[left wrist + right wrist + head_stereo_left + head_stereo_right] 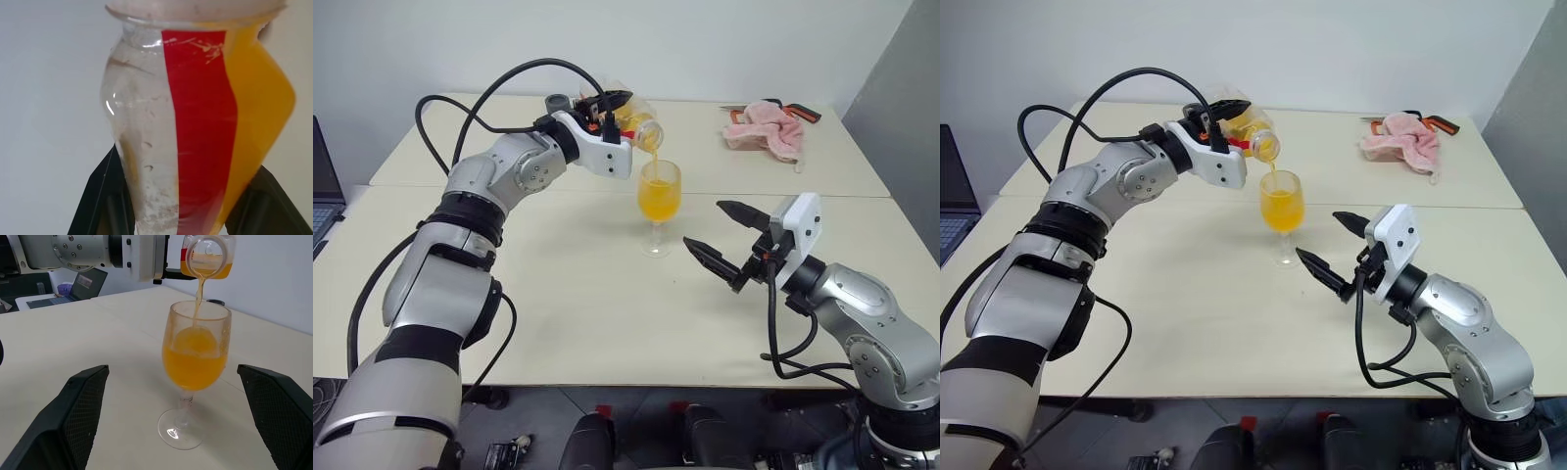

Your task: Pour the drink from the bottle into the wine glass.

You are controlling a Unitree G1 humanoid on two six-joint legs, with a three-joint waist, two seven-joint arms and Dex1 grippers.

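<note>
Showing a wide cream surface made of two tables pushed together, under a plain pale wall. Lying at the far right corner: a pink cloth with a small orange-handled tool partly under it. Peeking in at the left edge: a laptop. Standing near the far edge, behind the left arm: a small grey cap-like thing.

Standing upright in the middle of the surface: the wine glass, its bowl more than half full of the drink. Nothing blocking the way to it.

Squeezing the bottle tight: the left pincer, holding it tipped over just above the glass, mouth down. Running from the bottle mouth into the bowl: a thin orange stream. Sitting in the low side of the bottle: some drink.

Hanging in the air just to the right of the glass, not touching it: the right pincer, fingers spread wide, holding nothing.
</note>
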